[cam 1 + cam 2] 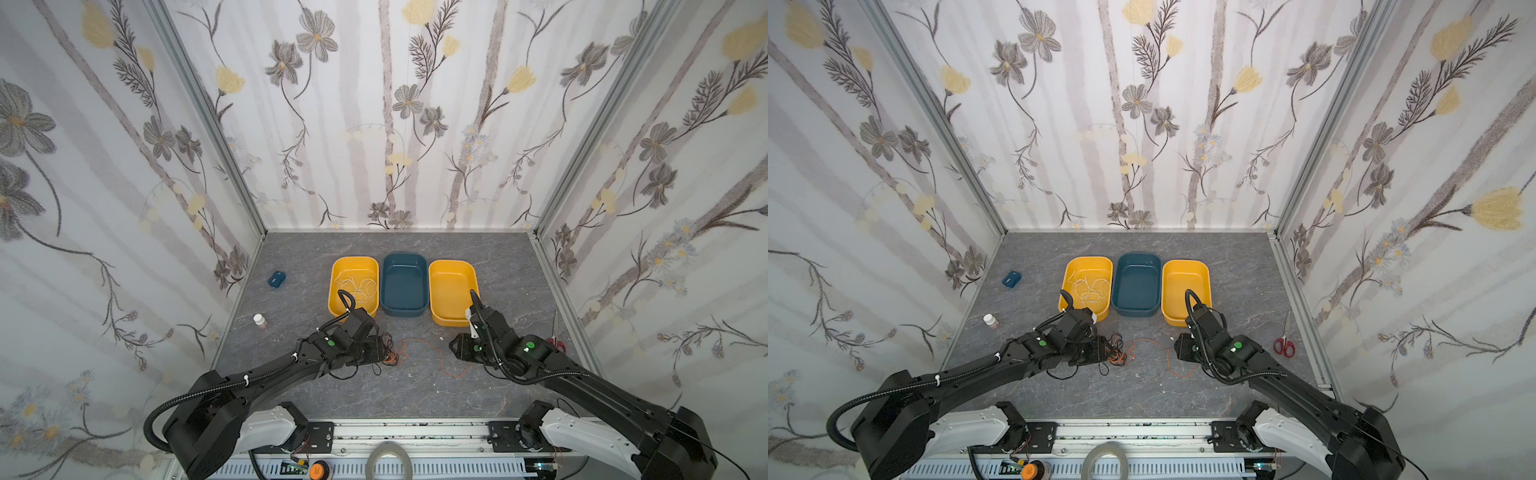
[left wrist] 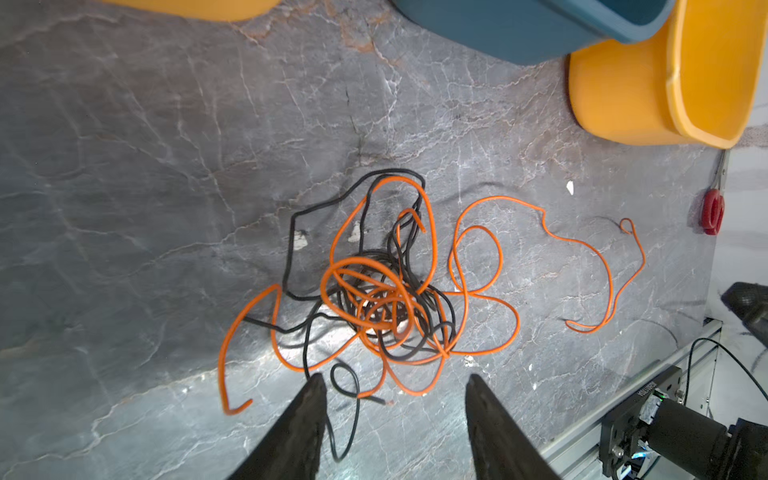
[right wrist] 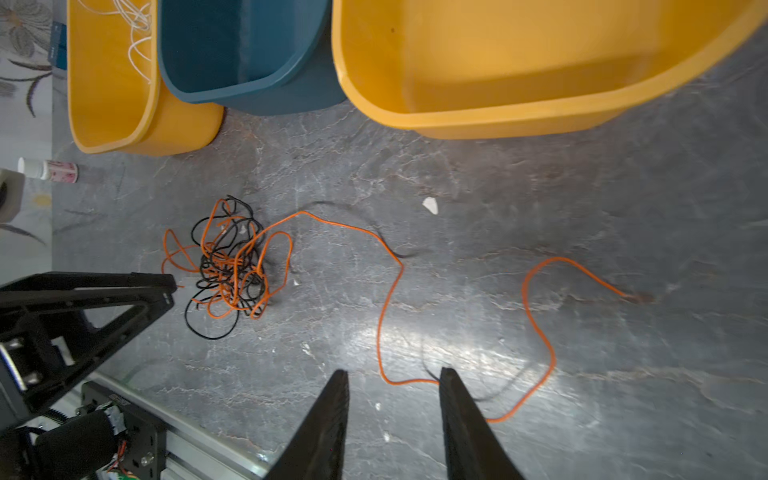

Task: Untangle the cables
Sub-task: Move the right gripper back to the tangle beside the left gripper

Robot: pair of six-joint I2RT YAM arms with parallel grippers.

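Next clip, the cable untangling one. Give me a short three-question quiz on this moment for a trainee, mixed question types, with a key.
1. True or false: the white cable lies in a yellow bin.
2. Which colours make up the knot in front of the left gripper? A: orange and black. B: white and orange. C: white and black.
3. Fill in: the orange cable trails out of the knot toward the ___ gripper.

Key: 1 true. 2 A. 3 right; it runs across the table to the open right gripper.
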